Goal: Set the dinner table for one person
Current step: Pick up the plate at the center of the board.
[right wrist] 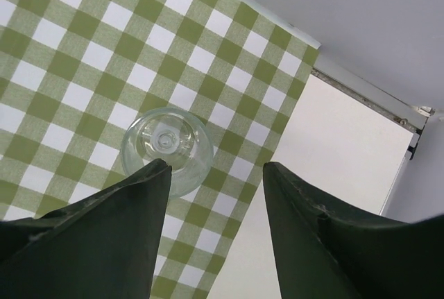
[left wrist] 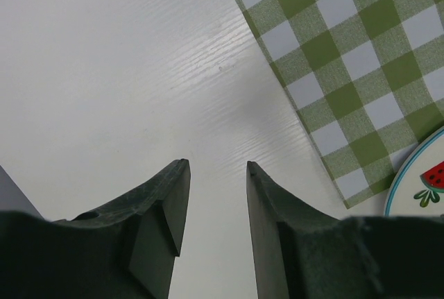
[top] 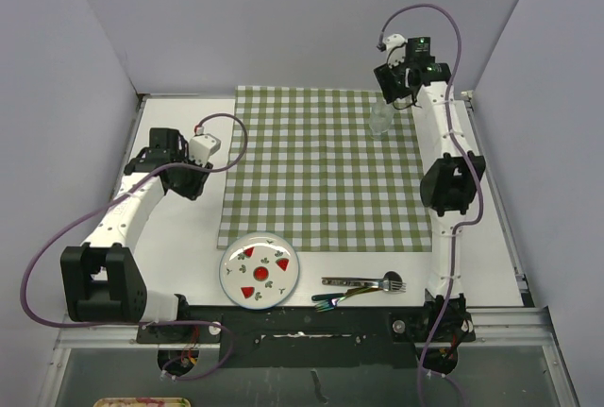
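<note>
Right pincer [right wrist: 215, 167] hangs released and empty above the glass [right wrist: 166, 139], which stands at the cloth's [top: 321, 161] far right corner. Left pincer [left wrist: 217, 164], parted and empty, hovers over bare desk [left wrist: 104, 70]. Plate [top: 259, 271] and fork [top: 363, 282] lie at the desk's near edge, apparently unplaced.

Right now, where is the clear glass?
In the top view, the clear glass stands near the far right corner of the checked cloth, close by the right gripper.
</note>
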{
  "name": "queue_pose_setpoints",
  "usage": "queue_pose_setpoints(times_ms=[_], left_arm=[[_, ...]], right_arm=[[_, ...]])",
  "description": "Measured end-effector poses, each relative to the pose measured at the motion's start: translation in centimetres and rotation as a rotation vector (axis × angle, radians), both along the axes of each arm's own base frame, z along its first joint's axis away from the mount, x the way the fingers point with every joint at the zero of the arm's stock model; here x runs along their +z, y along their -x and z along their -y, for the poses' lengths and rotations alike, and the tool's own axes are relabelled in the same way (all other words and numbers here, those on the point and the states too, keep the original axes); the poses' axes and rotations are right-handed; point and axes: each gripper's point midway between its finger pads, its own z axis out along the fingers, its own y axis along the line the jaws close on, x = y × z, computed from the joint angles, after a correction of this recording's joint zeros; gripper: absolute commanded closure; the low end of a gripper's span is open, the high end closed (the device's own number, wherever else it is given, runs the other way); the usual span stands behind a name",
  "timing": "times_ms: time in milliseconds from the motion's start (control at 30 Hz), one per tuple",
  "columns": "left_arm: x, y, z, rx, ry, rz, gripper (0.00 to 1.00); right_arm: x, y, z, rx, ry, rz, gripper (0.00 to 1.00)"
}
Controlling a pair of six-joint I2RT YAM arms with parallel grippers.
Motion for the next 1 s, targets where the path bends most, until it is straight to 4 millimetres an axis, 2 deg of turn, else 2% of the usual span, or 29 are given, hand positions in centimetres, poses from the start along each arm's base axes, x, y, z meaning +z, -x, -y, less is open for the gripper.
queue_pose_setpoints(times_ms=[100,200,267,333,467,533,633,867,1000], left_arm=[[0.4,0.0,0.1,0.005,0.007,0.009,0.63],[1.2,0.1,0.5,0.009,0.034,0.019,0.63],[1.8,0.3,1.1,0.004,0.066,0.028,0.63],[2.6,0.6,1.7,-0.003,0.103,0.04,0.63],[3.7,1.1,2.9,-0.023,0.173,0.059,0.63],[3.8,1.3,3.5,-0.029,0.203,0.052,0.63],[3.2,1.9,4.2,-0.035,0.249,0.023,0.63],[1.9,3.3,5.6,-0.037,0.337,-0.044,0.63],[0.7,4.4,5.5,-0.03,0.349,-0.075,0.63]], right_arm=[[1.0,0.4,-0.4,0.013,-0.023,0.006,0.44],[1.8,2.0,-1.4,0.05,-0.067,-0.015,0.45],[1.9,3.9,-2.2,0.083,-0.107,-0.049,0.46],[2.2,6.5,-3.3,0.129,-0.158,-0.094,0.48],[3.1,11.7,-6.0,0.245,-0.263,-0.17,0.5],[2.9,14.3,-7.7,0.316,-0.312,-0.219,0.51],[1.6,18.0,-9.9,0.394,-0.363,-0.307,0.51],[-3.5,26.0,-15.2,0.556,-0.366,-0.528,0.5],[-5.5,29.5,-17.8,0.638,-0.329,-0.609,0.5]])
